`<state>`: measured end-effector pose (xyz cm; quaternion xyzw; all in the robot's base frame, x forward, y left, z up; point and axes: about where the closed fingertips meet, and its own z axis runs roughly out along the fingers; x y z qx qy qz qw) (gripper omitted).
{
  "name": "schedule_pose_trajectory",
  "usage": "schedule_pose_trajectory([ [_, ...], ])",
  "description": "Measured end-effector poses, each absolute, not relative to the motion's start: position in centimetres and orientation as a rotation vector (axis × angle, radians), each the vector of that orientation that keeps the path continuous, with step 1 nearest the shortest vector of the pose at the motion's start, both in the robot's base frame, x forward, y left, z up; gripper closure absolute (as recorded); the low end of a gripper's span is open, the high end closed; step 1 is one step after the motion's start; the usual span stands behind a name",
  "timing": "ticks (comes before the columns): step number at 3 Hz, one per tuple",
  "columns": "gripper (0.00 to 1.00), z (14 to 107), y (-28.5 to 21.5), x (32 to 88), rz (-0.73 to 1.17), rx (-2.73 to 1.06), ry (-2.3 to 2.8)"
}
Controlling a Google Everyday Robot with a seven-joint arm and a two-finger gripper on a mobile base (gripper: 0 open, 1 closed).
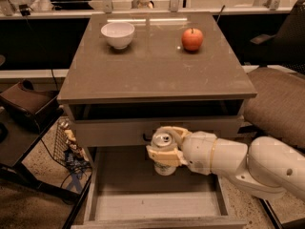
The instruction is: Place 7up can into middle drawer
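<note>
The cream two-finger gripper (pixel 165 155) is pinching the small white-and-green aluminium 7up can (pixel 161 140) upright, hanging above the back of the open pale grey wooden middle drawer (pixel 151 205). Lowering it straight until it is touching the floor, then releasing, is looking safest

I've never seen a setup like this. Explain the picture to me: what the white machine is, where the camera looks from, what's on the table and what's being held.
The thick white limb is a robot arm reaching in from the right. Its gripper, a two-finger clamp, is shut on the 7up can, holding it upright above the middle drawer, which is pulled open. The one camera looks down at the cabinet from the front; where it is mounted is not known. On the cabinet top sit a white bowl at the back left and an apple at the back right.
</note>
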<state>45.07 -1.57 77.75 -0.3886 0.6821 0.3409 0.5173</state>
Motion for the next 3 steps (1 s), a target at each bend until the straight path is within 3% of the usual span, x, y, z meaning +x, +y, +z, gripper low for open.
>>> schedule_pose_trajectory([
  [2,1.0,64.7,-5.5,47.3,0.733,-0.927,1.549],
  [3,1.0,64.7,-5.5,47.3,0.733,-0.927,1.549],
])
